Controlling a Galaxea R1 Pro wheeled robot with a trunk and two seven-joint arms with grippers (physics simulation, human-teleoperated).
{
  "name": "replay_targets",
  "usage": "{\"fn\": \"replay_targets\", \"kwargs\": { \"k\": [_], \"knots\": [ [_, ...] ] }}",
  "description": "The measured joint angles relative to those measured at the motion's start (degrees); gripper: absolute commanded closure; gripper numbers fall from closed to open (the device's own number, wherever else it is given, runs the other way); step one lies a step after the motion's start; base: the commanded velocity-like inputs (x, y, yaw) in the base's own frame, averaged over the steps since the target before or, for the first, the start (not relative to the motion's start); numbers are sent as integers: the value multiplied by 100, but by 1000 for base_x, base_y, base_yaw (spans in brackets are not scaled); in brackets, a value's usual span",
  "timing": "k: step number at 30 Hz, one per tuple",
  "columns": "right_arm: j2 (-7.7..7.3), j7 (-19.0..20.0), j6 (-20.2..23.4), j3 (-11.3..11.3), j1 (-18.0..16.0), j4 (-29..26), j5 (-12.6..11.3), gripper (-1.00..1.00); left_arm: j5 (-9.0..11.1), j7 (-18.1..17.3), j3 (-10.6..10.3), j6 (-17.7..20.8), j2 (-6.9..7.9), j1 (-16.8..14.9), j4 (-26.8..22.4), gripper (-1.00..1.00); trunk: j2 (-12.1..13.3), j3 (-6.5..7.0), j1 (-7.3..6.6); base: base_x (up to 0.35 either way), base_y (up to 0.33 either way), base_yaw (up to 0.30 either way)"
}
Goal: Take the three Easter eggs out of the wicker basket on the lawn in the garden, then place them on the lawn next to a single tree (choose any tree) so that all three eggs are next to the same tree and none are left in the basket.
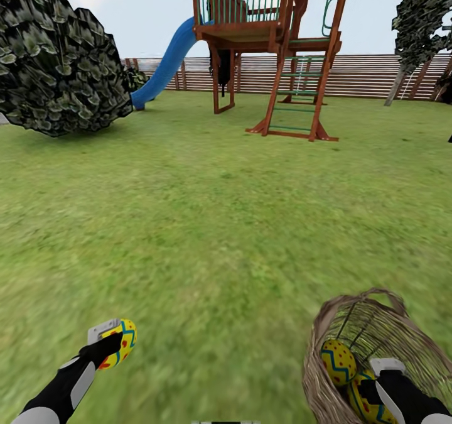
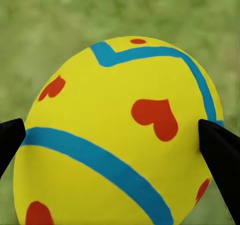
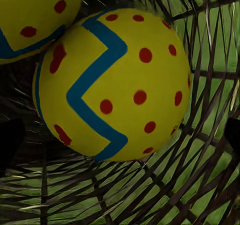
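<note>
My left gripper (image 1: 112,343) is shut on an Easter egg (image 1: 122,342), yellow with blue bands and red marks, held low over the lawn (image 1: 213,235). In the left wrist view this egg (image 2: 120,135) sits between both black fingertips (image 2: 220,155). The brown wicker basket (image 1: 326,323) rests on the grass at the lower right, its mouth tipped towards me. Two eggs lie inside it (image 1: 339,361) (image 1: 366,405). My right gripper (image 1: 380,383) reaches into the basket, open. Its fingertips (image 3: 10,145) flank one egg (image 3: 115,85) without touching; the other egg (image 3: 35,15) lies beside it. No pale-trunked, bright green tree is in view.
A wooden playset (image 1: 276,53) with a blue slide (image 1: 166,66) stands ahead before the slatted fence (image 1: 370,75). A dark mottled tree (image 1: 59,59) bulks at the left and another (image 1: 424,16) at the right. Open grass stretches between me and the playset.
</note>
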Motion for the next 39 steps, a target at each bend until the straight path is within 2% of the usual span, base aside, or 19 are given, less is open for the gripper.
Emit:
{"fn": "replay_targets", "kwargs": {
  "k": [12,23,39],
  "knots": [
    [0,1,-1,0,0,-2,0,-100,6,0,-8,6,-8,0,0,100,0,0,3,31,-15,0],
    [9,0,-1,0,0,2,0,-100,5,4,-7,1,-13,0,-32,100,-14,-243,32,0,0,0],
    [17,0,-1,2,0,7,7,-100,6,-17,-9,-1,-8,0,-19,100,-15,-244,31,119,-37,0]
  ]
}}
